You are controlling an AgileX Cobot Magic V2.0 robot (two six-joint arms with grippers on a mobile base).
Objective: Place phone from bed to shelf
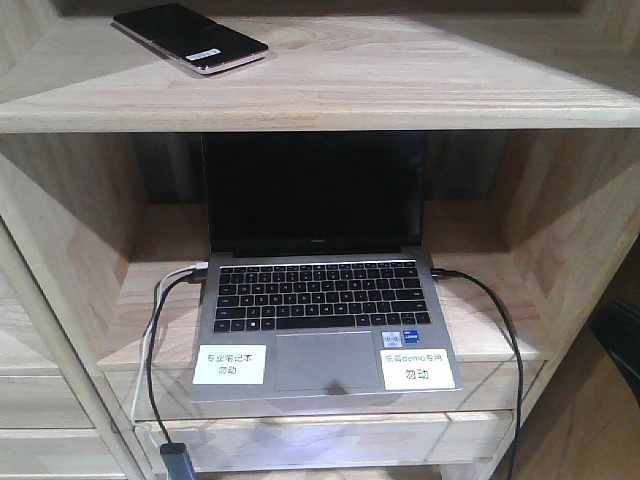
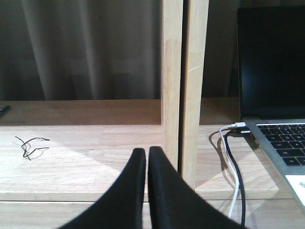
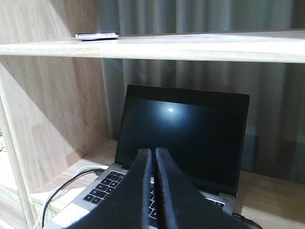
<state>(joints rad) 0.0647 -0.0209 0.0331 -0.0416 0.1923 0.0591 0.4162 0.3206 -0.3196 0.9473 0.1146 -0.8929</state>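
Note:
The black phone (image 1: 190,38) with a pinkish rim and a small white sticker lies flat on the upper board of the light wood shelf (image 1: 400,85). From the right wrist view the phone (image 3: 97,36) shows edge-on at the left of that board (image 3: 200,47). My right gripper (image 3: 154,151) is shut and empty, below that board and in front of the laptop. In front of a shelf upright (image 2: 183,86), my left gripper (image 2: 147,151) is shut with nothing in it. The bed is out of view. Only part of my right gripper shows in the front view, at the right edge.
An open grey laptop (image 1: 325,320) with a dark screen stands in the lower compartment, with black and white cables (image 1: 150,340) plugged in at its left and a black cable (image 1: 505,340) at its right. A tangle of thin black wire (image 2: 29,145) lies on the left compartment's board.

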